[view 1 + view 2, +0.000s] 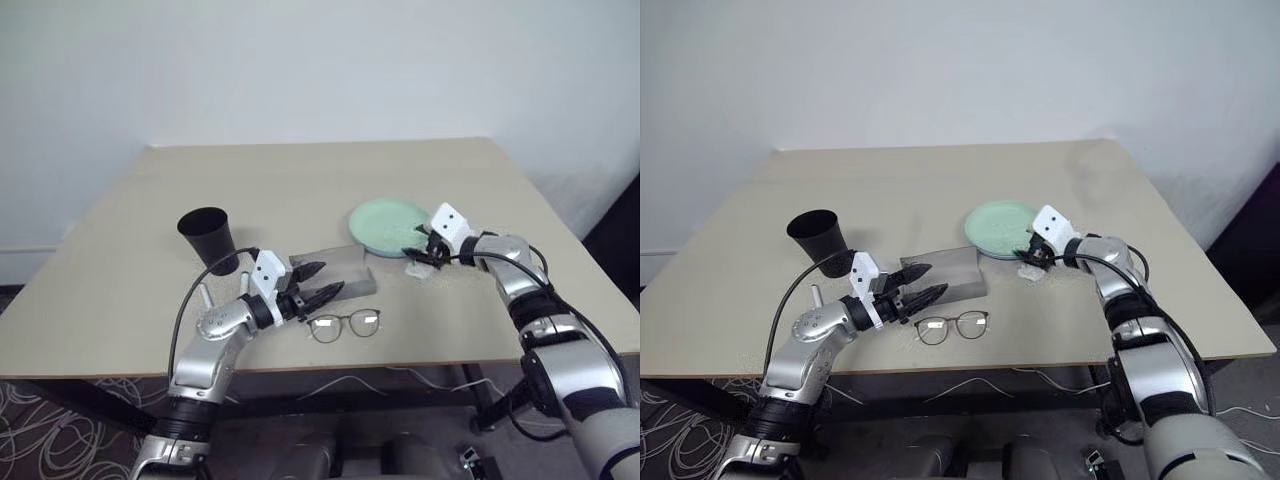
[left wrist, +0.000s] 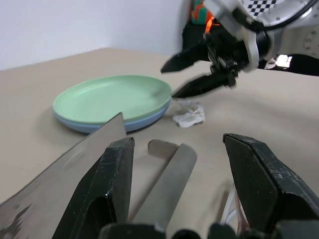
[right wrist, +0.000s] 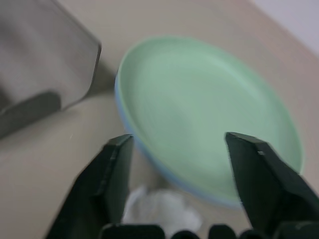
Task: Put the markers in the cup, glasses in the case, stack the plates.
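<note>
The mint green plate (image 1: 388,224) lies stacked on the light blue plate (image 2: 97,125) at the table's right middle. My right gripper (image 1: 418,254) hovers open and empty just beside their near right rim. The grey case (image 1: 338,264) lies open at the centre. At its near left end my left gripper (image 1: 330,277) stands open, holding nothing. The glasses (image 1: 345,324) lie unfolded near the front edge, just in front of the case. The black cup (image 1: 208,238) stands upright to the left. The markers lie by the cup, partly hidden behind my left arm.
A crumpled white paper wad (image 1: 420,268) lies under my right gripper, next to the plates. The table's front edge (image 1: 400,368) runs close in front of the glasses. A black cable loops from my left forearm past the cup.
</note>
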{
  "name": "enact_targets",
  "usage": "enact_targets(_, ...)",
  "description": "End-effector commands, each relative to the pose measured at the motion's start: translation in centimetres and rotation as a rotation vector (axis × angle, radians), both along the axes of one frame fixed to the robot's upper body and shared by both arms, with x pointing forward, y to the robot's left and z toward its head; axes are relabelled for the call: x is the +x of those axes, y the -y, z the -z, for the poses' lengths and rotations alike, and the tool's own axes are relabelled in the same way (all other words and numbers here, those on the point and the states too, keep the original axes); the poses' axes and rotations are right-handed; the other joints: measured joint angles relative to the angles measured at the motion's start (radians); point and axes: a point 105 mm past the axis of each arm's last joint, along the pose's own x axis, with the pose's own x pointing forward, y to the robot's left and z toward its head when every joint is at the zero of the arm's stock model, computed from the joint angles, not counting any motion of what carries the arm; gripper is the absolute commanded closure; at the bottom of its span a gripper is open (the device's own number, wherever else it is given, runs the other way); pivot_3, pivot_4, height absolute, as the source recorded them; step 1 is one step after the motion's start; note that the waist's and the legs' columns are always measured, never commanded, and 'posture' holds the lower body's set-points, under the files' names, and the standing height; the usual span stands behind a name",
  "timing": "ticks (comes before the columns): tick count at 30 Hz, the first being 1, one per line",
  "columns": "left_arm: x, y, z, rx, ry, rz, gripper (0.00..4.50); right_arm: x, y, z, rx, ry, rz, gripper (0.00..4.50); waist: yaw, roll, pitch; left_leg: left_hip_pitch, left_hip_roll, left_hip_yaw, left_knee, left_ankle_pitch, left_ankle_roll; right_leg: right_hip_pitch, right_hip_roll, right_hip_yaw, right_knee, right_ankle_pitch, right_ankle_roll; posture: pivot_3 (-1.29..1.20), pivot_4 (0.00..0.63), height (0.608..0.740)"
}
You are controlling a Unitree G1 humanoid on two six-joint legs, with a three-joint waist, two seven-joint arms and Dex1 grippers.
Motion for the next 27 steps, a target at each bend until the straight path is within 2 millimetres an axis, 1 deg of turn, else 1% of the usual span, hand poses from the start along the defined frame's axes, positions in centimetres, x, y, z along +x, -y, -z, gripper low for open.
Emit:
enact_targets(1,0.4,0.4,-1.4,-0.003,0.056,0.018,1.51,0.2,0.5,-2.3,0.061,0.015,0.063,0.04,0.000,0.000,0.000,0.000,0.000,0.000,0.000,0.000,0.000,0.000,0.000,0.000,0.000,0.000,0.000,0.00,0.000,0.736)
enact_targets(5,0.3,0.5,-1.3,-0.004,0.056,0.024,1.51,-0.6,1.2,-0.6,0.069,-0.073,0.129,0.04,0.001,0.000,0.000,0.000,0.000,0.000,0.000,0.000,0.000,0.001,-0.001,-0.001,0.000,0.000,0.000,0.00,0.000,0.736)
enact_targets(9,0.3,0.6,-1.3,-0.005,0.056,0.028,1.51,-1.1,1.0,0.6,0.104,-0.156,0.177,0.04,0.001,0.000,0.000,-0.001,0.000,0.000,0.001,0.000,0.000,0.001,-0.001,-0.001,-0.001,0.000,0.000,0.00,0.000,0.736)
enact_targets(12,0.3,0.6,-1.2,-0.005,0.057,0.028,1.51,-1.3,1.0,1.6,0.078,-0.189,0.196,0.04,0.001,0.000,0.000,-0.001,0.000,0.000,0.002,0.000,0.000,0.001,-0.001,-0.002,-0.001,0.000,0.000,0.00,0.000,0.736)
enact_targets(16,0.3,0.6,-1.2,-0.004,0.058,0.025,1.51,-1.2,1.2,2.0,0.066,-0.191,0.221,0.04,0.001,0.000,0.000,-0.002,0.000,0.000,0.002,0.000,0.000,0.001,-0.002,-0.002,-0.001,0.000,0.000,0.00,0.000,0.736)
enact_targets(19,0.3,0.5,-1.2,-0.004,0.057,0.023,1.51,-1.1,1.2,1.9,0.071,-0.185,0.226,0.63,0.000,0.000,0.000,-0.002,0.000,0.000,0.002,0.000,0.000,0.001,-0.002,-0.002,-0.001,0.000,0.000,0.00,0.000,0.736)
enact_targets(21,0.3,0.5,-1.2,-0.003,0.057,0.022,1.51,-1.0,1.1,1.7,0.074,-0.180,0.223,1.25,0.000,0.000,0.000,-0.002,0.000,0.000,0.002,0.000,0.000,0.001,-0.002,-0.002,-0.002,0.000,0.000,0.00,0.000,0.736)
enact_targets(27,0.4,0.5,-1.2,-0.004,0.057,0.019,1.51,-1.1,0.9,1.3,0.080,-0.173,0.210,3.37,0.000,0.000,0.000,-0.002,0.000,0.000,0.002,0.000,0.000,0.001,-0.002,-0.002,-0.002,-0.001,0.001,0.00,0.000,0.736)
